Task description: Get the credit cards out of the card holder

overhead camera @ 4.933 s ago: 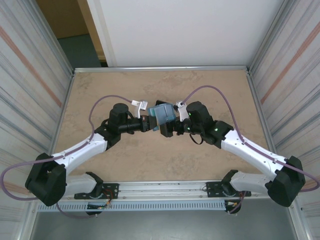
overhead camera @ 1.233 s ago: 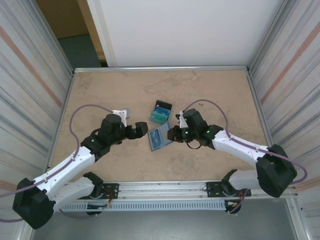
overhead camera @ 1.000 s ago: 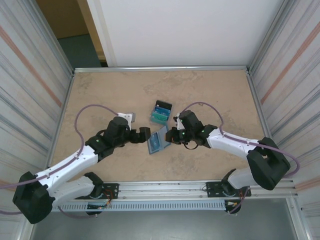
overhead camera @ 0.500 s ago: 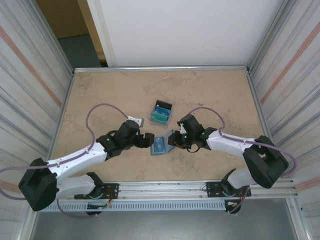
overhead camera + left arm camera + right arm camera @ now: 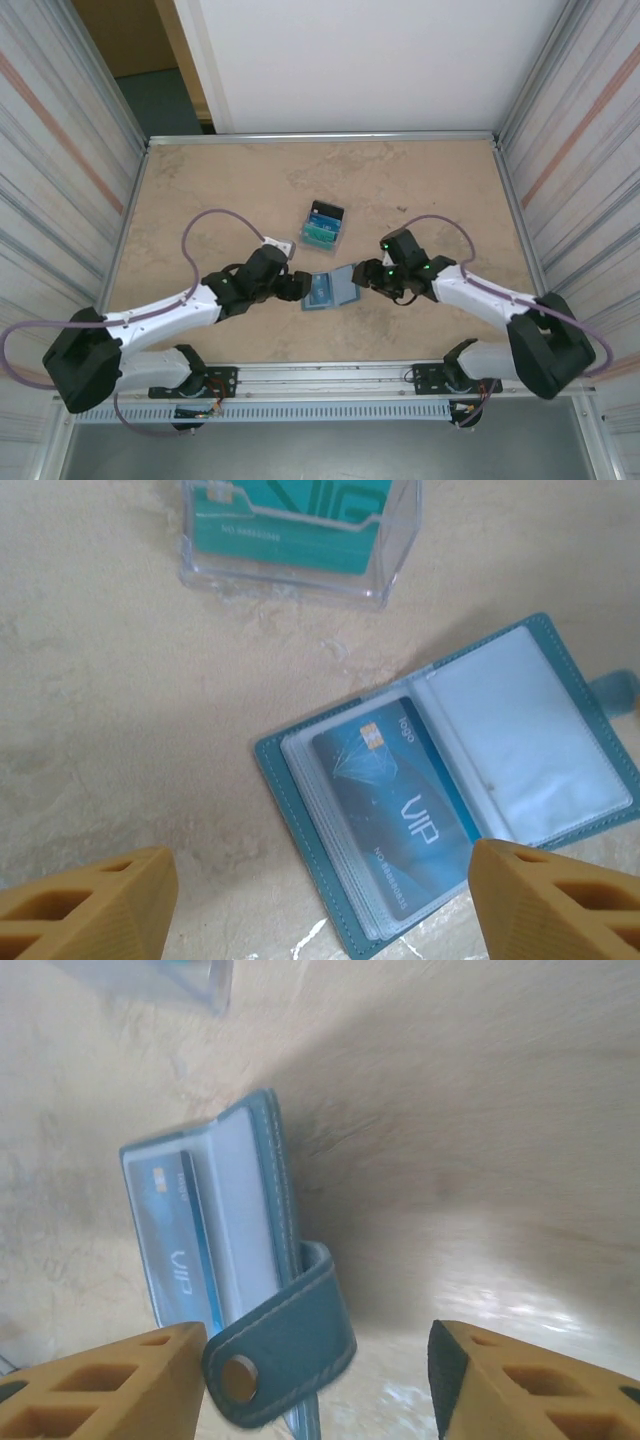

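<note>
The left gripper [image 5: 320,885] and right gripper [image 5: 318,1360] stood with jaws apart, empty, flanking the card holder [image 5: 520,740] lying open on the desk [image 5: 120,730]. A blue credit card [image 5: 400,805] sat in one pocket; the strap [image 5: 300,1330] lay between the right gripper's fingers.

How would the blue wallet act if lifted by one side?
The card holder would probably flop at its fold, since it lies open like a book. Its snap strap curls up, so it looks soft. The blue card might slide from its shiny sleeve.
</note>
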Action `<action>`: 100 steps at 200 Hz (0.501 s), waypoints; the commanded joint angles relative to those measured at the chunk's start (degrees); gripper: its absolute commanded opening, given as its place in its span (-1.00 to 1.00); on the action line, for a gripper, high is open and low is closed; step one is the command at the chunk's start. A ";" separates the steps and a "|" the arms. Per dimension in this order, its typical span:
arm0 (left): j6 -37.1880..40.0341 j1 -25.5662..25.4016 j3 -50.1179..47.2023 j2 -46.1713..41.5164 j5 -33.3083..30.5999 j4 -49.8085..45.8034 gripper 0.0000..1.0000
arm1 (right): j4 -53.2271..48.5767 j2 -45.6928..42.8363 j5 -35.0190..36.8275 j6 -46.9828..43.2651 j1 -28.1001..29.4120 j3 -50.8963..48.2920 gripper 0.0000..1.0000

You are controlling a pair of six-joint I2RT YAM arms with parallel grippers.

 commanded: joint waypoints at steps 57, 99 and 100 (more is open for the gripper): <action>-4.61 -0.95 -0.51 6.01 1.68 5.22 0.32 | -14.25 -20.31 7.32 -8.75 -3.07 3.27 0.34; -7.30 -0.91 -1.53 9.47 2.96 8.50 0.17 | -11.78 -17.58 6.47 -10.05 3.25 7.89 0.04; -7.37 -0.92 -1.50 9.52 3.00 8.67 0.16 | -11.76 -17.41 6.61 -10.07 3.53 8.05 0.02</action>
